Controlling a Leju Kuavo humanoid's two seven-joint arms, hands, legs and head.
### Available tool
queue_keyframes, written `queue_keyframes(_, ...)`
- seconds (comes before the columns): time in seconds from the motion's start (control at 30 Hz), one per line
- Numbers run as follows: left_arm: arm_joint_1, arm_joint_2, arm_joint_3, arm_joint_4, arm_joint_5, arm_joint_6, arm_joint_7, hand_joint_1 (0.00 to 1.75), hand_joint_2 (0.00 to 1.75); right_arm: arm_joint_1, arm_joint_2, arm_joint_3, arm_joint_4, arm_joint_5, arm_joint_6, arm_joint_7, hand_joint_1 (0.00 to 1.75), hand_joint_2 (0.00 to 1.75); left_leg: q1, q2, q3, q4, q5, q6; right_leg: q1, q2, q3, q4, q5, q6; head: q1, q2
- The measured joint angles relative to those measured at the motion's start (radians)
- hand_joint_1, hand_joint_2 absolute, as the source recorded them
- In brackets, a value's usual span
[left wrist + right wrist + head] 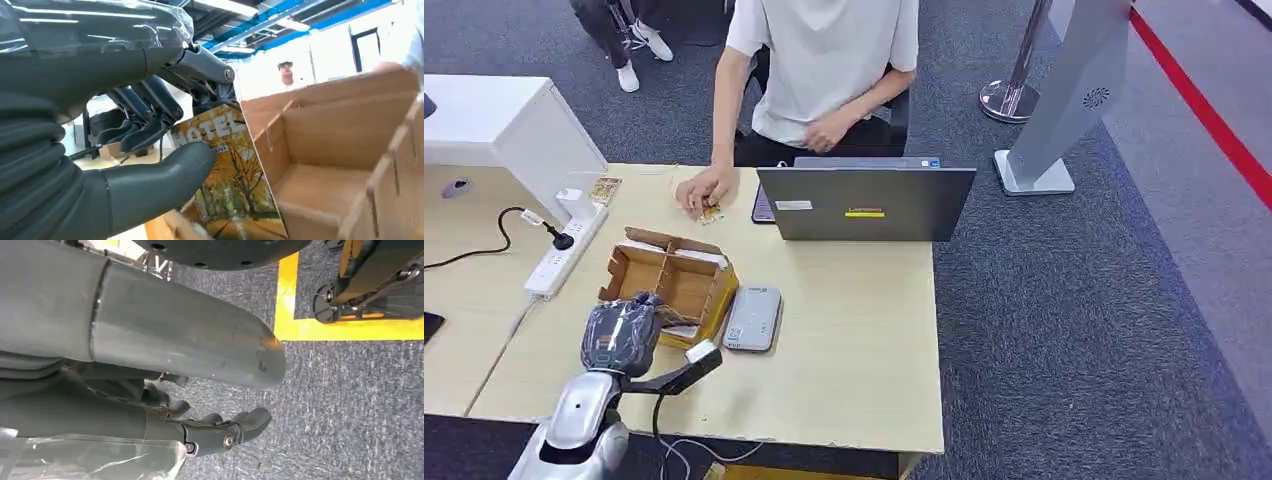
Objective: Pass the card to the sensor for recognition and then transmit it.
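My left hand (621,335) reaches into the near side of an open cardboard box (674,280) with dividers. Close up, its thumb (160,185) and fingers (145,125) pinch a card (230,190) printed with yellow autumn trees and the word HOTEL. The card stands upright at the box (340,150) edge. A flat grey-white sensor (753,318) lies on the table just right of the box, apart from the hand. My right hand (220,432) hangs over grey carpet, holding nothing, its fingers loosely bent.
A person sits at the far side of the wooden table (854,340), one hand (704,188) resting on small cards. A grey laptop (864,203) stands at the back, a white power strip (564,245) and a white cabinet (504,125) at the left.
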Motion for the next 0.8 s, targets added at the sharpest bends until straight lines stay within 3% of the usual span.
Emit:
queue_keyframes(0.43, -0.036, 0.003, 0.000, -0.163, 0.009, -0.036, 0.005, 1.75, 1.75, 0.000, 0.000, 0.000, 0.000, 0.011, 0.000, 0.011, 0.00, 0.00, 0.000, 0.000, 0.000, 0.000, 0.001, 0.000, 0.000, 0.000, -0.001, 0.000, 0.000, 0.000, 0.000, 0.000)
queue_keyframes(0.63, -0.215, 0.059, -0.006, -0.180, -0.068, -0.128, 0.079, 1.75, 1.75, -0.001, -0.003, 0.000, 0.000, 0.048, 0.016, 0.006, 0.00, 0.00, 0.000, -0.001, 0.000, 0.000, 0.003, -0.001, 0.000, -0.001, -0.001, 0.000, 0.002, 0.000, 0.000, 0.000)
queue_keyframes(0.8, -0.386, 0.111, -0.022, -0.084, -0.103, -0.163, 0.135, 1.75, 1.75, -0.002, -0.009, 0.002, -0.001, 0.070, 0.033, 0.006, 0.00, 0.00, 0.000, 0.000, 0.000, 0.000, 0.004, -0.002, 0.000, 0.000, -0.001, 0.000, 0.004, -0.001, 0.000, 0.000)
